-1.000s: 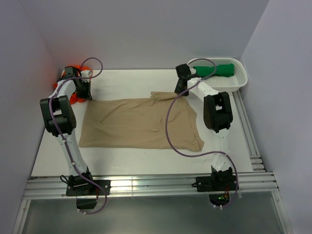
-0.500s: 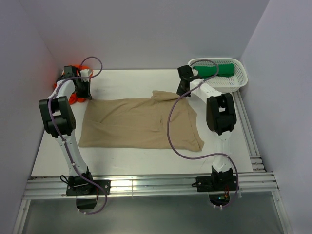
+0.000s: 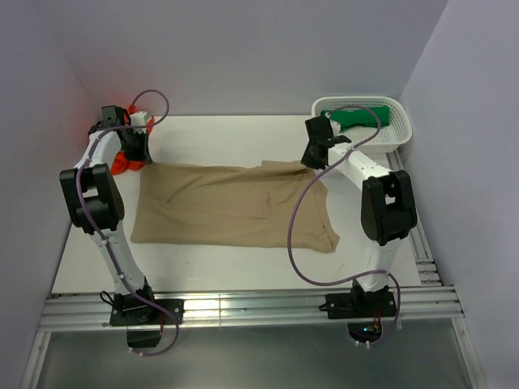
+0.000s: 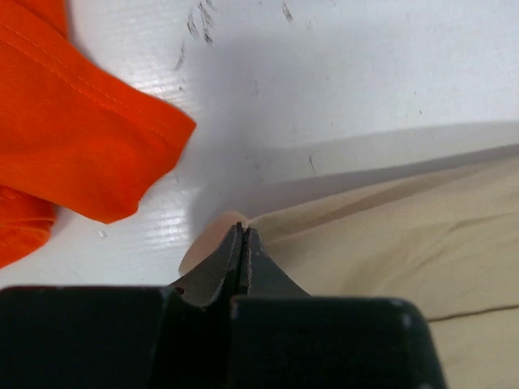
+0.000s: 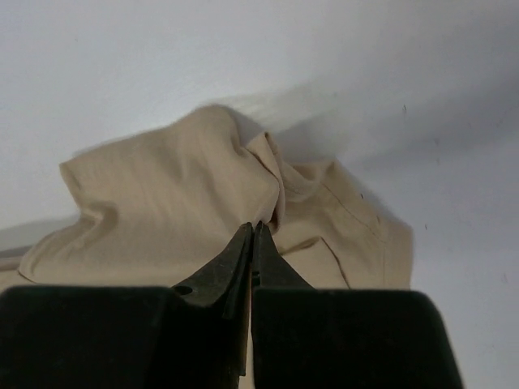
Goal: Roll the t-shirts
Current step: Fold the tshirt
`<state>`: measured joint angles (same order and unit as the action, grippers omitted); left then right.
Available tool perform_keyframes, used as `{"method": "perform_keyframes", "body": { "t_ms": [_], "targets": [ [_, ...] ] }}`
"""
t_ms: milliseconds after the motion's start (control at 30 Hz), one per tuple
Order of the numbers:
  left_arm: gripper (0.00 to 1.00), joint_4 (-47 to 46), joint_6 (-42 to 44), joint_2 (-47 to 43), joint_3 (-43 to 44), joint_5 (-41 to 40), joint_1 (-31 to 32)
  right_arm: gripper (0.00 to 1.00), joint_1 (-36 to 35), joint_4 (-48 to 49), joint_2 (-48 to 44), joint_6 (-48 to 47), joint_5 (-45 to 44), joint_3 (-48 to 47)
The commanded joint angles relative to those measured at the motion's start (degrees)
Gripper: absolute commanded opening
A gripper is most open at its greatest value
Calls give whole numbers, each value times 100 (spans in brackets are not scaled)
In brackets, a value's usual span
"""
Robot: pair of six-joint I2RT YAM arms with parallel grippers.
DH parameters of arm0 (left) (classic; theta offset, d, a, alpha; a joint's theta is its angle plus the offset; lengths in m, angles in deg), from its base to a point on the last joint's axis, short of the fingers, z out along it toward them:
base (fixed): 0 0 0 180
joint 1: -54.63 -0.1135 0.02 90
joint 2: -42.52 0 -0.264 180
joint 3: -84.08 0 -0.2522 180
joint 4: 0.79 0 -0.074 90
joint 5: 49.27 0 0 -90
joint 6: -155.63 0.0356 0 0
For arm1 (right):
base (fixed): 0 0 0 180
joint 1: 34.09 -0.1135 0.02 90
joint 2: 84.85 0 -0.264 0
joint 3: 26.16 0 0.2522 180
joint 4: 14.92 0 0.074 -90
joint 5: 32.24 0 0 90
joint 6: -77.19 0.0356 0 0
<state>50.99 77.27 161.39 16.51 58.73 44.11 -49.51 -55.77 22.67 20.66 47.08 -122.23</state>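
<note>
The tan t-shirt (image 3: 227,207) lies spread on the white table. My left gripper (image 3: 136,156) is shut on its far left corner; in the left wrist view the closed gripper (image 4: 242,231) pinches the tan cloth (image 4: 389,235). My right gripper (image 3: 311,159) is shut on the shirt's far right edge; in the right wrist view the closed gripper (image 5: 253,228) holds a bunched fold of tan cloth (image 5: 162,203). The orange t-shirt (image 3: 122,159) lies crumpled at the far left, also in the left wrist view (image 4: 73,130). The dark green t-shirt (image 3: 357,118) lies in the basket.
A white mesh basket (image 3: 399,136) stands at the far right corner. Purple walls close in the table on three sides. A metal rail (image 3: 243,308) runs along the near edge by the arm bases. Cables loop over the shirt.
The right gripper has moved right, pulling the shirt's far right edge out straighter. The left gripper has shifted slightly left and back with its corner.
</note>
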Motion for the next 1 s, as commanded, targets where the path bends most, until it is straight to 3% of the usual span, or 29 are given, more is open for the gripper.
{"method": "perform_keyframes", "body": {
  "t_ms": [0,433,700,967],
  "targets": [
    [0,293,216,-286,-24,203,-55,0,-101,143,-398,72,-92,372],
    [0,180,769,-953,-1078,564,-169,0,-409,310,-1743,370,-365,1962],
    [1,223,1182,-1348,-1737,767,-283,0,-436,573,-2025,590,-295,2728],
    [25,136,1350,-1489,-2291,687,-371,0,-488,810,-2069,722,-180,3220]
  ]
}}
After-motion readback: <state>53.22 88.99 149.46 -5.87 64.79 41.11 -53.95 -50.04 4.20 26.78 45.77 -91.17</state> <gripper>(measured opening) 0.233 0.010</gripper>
